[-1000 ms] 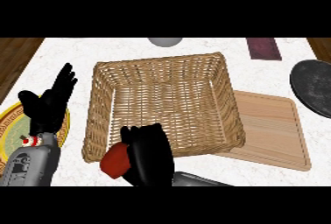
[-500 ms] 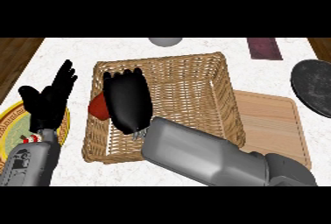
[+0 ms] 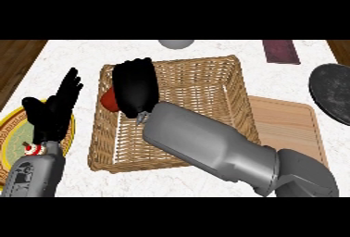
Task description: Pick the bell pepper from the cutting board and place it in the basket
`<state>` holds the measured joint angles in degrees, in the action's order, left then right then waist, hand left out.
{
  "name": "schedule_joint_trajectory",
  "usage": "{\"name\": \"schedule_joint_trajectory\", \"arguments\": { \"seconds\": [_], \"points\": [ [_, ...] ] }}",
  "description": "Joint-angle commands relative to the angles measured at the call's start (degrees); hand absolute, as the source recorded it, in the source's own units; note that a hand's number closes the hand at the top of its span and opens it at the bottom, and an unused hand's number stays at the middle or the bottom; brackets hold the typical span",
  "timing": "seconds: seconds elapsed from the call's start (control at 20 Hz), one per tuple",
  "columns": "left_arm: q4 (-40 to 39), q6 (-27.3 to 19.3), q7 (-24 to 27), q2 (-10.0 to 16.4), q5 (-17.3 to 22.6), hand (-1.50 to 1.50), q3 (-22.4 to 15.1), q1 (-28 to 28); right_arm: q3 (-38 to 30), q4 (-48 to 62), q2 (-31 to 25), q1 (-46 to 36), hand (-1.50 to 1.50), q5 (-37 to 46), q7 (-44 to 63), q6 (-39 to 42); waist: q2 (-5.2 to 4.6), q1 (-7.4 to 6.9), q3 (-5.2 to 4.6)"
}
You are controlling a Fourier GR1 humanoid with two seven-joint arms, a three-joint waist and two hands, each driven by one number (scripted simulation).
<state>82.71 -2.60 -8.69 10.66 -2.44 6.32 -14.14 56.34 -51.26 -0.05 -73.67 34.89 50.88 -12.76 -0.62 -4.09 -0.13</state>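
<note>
A red bell pepper (image 3: 109,100) peeks out from under my right hand (image 3: 135,88), which is curled round it above the left part of the wicker basket (image 3: 205,83). Most of the pepper is hidden by the hand. My right forearm crosses the basket from the lower right. The wooden cutting board (image 3: 290,127) lies right of the basket with nothing on it. At the left edge my left hand (image 3: 54,109) rests open, fingers up.
A yellow patterned plate (image 3: 15,134) lies at the left under my left forearm. A dark round pan (image 3: 331,90) sits at the right edge. A dark red card (image 3: 280,51) and a grey bowl (image 3: 176,43) lie at the back.
My right hand has carried the pepper from the basket's near left corner up over its left inside. My left hand stays where it was.
</note>
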Motion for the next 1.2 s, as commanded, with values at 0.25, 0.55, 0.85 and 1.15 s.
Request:
{"name": "schedule_joint_trajectory", "arguments": {
  "seconds": [0.25,0.55,0.85,1.15],
  "points": [
    [3.6,0.3,-2.5,0.2,0.1,0.00,-0.5,0.7,4.6,6.1,0.0,-2.1,1.50,-7.0,-3.0,-3.5,-0.02,-0.23,0.04],
    [2.7,-1.1,-2.7,-1.1,-0.7,0.00,-0.9,0.1,6.1,9.1,0.0,-3.4,1.50,-9.0,-4.2,-1.8,0.01,0.38,0.04],
    [2.7,0.5,-2.6,-0.2,0.4,0.00,-0.3,-0.9,10.0,13.6,0.0,-0.4,1.50,-8.3,-6.9,-6.1,-0.26,-0.21,0.05],
    [2.1,0.3,-3.4,-0.1,0.2,0.00,0.0,-1.3,11.7,11.4,0.0,0.6,1.50,-10.2,-5.0,-4.4,-0.13,-0.03,0.05]
  ]
}}
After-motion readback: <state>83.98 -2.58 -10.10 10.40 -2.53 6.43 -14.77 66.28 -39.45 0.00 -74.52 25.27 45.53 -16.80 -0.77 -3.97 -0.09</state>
